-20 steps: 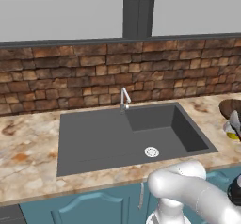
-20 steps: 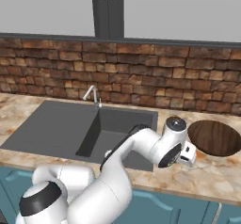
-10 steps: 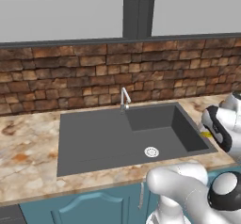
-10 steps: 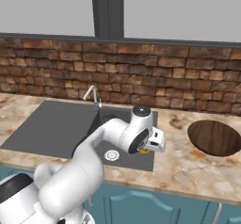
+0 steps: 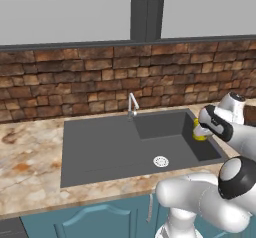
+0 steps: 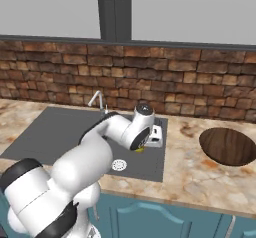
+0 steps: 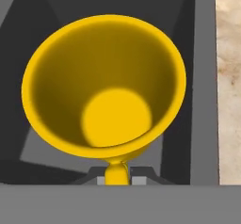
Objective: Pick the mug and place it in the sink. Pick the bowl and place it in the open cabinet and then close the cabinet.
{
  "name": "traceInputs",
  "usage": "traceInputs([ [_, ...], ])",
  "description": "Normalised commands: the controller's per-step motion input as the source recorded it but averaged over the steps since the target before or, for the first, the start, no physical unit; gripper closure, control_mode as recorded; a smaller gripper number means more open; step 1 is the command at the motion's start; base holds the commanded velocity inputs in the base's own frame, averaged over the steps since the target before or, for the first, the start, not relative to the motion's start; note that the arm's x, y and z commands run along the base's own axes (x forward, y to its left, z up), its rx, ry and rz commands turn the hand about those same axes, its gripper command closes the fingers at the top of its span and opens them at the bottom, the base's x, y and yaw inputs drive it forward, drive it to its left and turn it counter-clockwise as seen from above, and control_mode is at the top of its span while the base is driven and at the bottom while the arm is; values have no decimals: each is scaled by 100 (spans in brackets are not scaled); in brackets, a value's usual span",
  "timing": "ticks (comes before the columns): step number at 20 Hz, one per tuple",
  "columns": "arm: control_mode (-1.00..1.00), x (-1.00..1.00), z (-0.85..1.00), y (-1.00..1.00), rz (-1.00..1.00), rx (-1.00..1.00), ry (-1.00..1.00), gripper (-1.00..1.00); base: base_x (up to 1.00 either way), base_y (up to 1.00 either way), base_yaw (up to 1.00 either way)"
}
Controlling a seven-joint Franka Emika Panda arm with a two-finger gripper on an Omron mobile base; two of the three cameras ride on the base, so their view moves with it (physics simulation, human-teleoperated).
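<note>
My gripper [image 5: 202,130] is shut on the handle of the small yellow mug [image 5: 199,135], which hangs upright over the right end of the dark grey sink [image 5: 110,147]. The hand view looks straight down into the mug [image 7: 106,84], its handle pinched between the fingertips [image 7: 141,172], with the basin [image 7: 202,77] below. From the right base view, the mug [image 6: 140,150] peeks out under the hand [image 6: 145,144] above the sink [image 6: 55,132]. The brown wooden bowl [image 6: 227,146] rests on the counter right of the sink. The cabinet is in view.
A chrome faucet [image 5: 131,102] stands at the sink's back edge and a round drain [image 5: 160,161] lies in the basin floor. A brick backsplash [image 5: 75,82] runs behind the marbled counter [image 5: 27,162]. Teal base cabinets [image 6: 165,217] are below.
The arm has swung left from the counter by the bowl to above the sink's right end, carrying the mug.
</note>
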Motion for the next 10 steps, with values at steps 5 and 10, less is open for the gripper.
traceInputs([
  [5,-100,38,0,39,10,-23,0,100,0,0,0],
  [10,-100,26,-17,33,10,-5,1,100,0,0,0],
])
